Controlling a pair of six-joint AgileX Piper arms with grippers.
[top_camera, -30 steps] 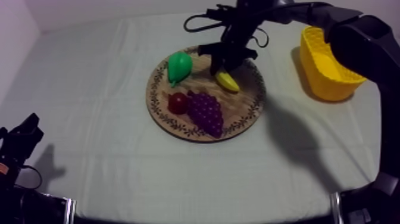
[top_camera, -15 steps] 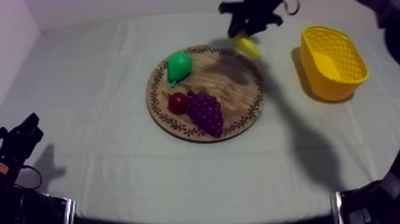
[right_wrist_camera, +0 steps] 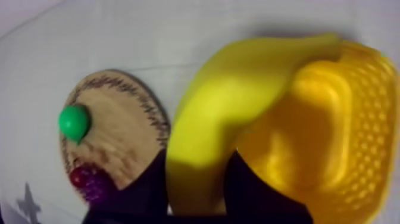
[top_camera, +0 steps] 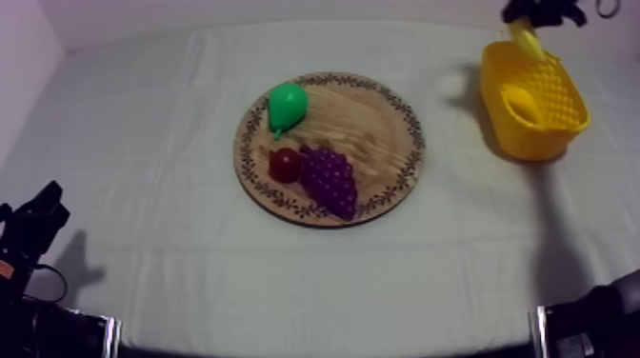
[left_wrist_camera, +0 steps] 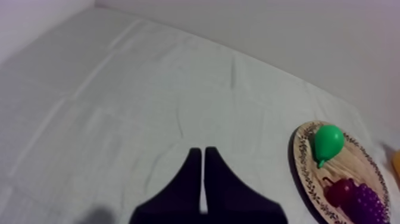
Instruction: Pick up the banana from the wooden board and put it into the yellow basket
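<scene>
My right gripper [top_camera: 535, 21] hangs over the far rim of the yellow basket [top_camera: 548, 119], shut on the banana [top_camera: 527, 40]. In the right wrist view the banana [right_wrist_camera: 238, 101] stands large between the black fingers [right_wrist_camera: 146, 187], with the yellow basket [right_wrist_camera: 333, 149] just beyond it. The round wooden board [top_camera: 381, 143] lies mid-table and carries a green pear [top_camera: 286, 105], a small red fruit [top_camera: 284, 165] and purple grapes [top_camera: 330, 179]. My left gripper [left_wrist_camera: 203, 179] is shut on nothing, low at the near left, far from the board [left_wrist_camera: 303, 161].
The basket stands at the far right of the table, close to the back edge. Bare cloth [top_camera: 152, 143] spreads left of the board and along the front. My left arm [top_camera: 29, 238] rests at the near left corner.
My right gripper lifted the banana off the board and carried it rightward, from above the board's far rim to over the basket. The left arm has stayed still.
</scene>
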